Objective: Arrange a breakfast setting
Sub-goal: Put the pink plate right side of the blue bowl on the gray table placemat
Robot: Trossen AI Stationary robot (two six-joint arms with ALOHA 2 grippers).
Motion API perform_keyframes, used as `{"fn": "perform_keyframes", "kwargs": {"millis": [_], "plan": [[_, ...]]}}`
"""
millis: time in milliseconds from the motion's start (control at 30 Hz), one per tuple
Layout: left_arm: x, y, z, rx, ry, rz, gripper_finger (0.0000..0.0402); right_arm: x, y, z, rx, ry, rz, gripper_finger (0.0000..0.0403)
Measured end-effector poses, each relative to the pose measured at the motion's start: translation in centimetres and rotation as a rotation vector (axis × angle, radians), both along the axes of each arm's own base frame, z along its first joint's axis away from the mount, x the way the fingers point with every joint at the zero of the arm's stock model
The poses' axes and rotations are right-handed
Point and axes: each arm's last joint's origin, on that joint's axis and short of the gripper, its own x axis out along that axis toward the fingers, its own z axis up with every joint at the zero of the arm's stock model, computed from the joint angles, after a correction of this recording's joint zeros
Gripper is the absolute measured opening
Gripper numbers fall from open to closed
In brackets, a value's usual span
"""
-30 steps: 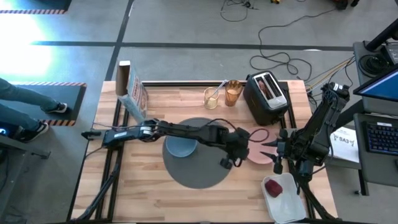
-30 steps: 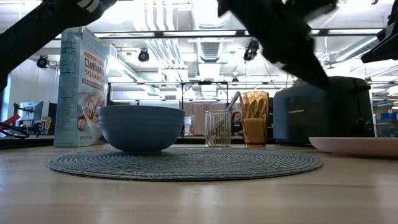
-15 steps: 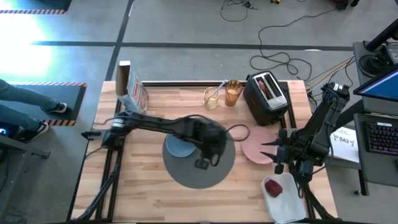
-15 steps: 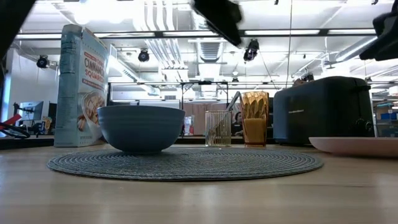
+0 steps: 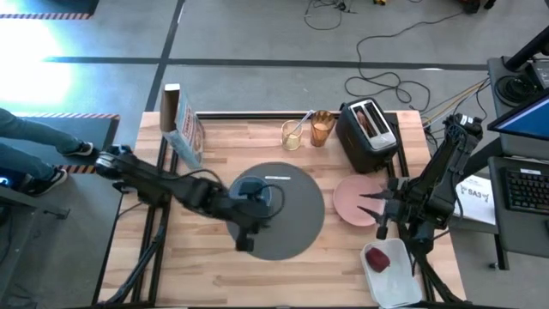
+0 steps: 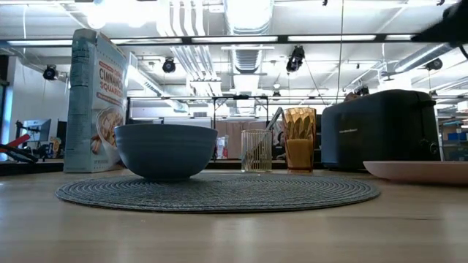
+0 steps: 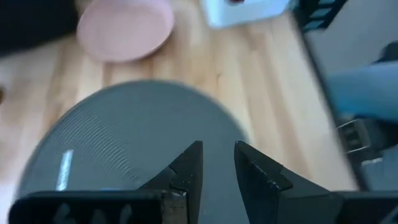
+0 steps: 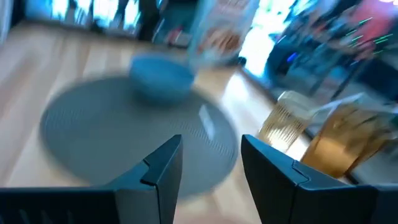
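A: Where does the breakfast setting sit?

B: In the overhead view, the large round dark-grey woven mat [image 5: 276, 210] lies at the centre of the wooden surface [image 5: 202, 266]. The small blue bowl [image 5: 250, 194] stands on the mat's left part. The round pink plate [image 5: 357, 201] is on the bare wood just right of the mat.

A: And the rest?

B: The amber ribbed tumbler [image 5: 322, 128] stands at the top centre, beside a clear glass [image 5: 292, 136] with the metal spoon [image 5: 300, 125] in it. The black toaster [image 5: 369, 136] to their right holds a toast slice [image 5: 367, 120]. The red apple [image 5: 377, 257] lies in the white rectangular tray [image 5: 395, 279] at the lower right.

A: The hands?

B: The left hand [image 5: 245, 240] hangs over the mat's lower-left part, fingers slightly spread and empty. The right hand [image 5: 369, 209] waits over the plate's right edge, fingers spread, holding nothing.
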Motion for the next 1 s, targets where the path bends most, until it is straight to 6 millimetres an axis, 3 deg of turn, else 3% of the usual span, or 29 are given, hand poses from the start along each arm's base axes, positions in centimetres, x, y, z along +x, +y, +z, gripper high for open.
{"fn": "perform_keyframes", "kwargs": {"millis": [267,433,667,1000], "plan": [[-0.5,-0.1,-2.5,-0.121,-0.029,0.038,0.0076,0.9,0.9,1.1,0.168,-0.144,-0.055,0.0155],[0.1,0.9,-3.4,-0.213,-0.038,-0.024,0.0076,1.5,1.3,1.8,0.286,-0.208,-0.082,0.0155],[0.6,1.8,-3.9,-0.2,-0.073,-0.094,0.0076,2.0,1.3,2.4,0.355,-0.233,-0.101,0.0155],[1.1,2.5,-3.4,-0.168,-0.136,-0.108,0.0076,4.5,0.3,4.4,0.605,-0.072,-0.064,0.0169]]}}
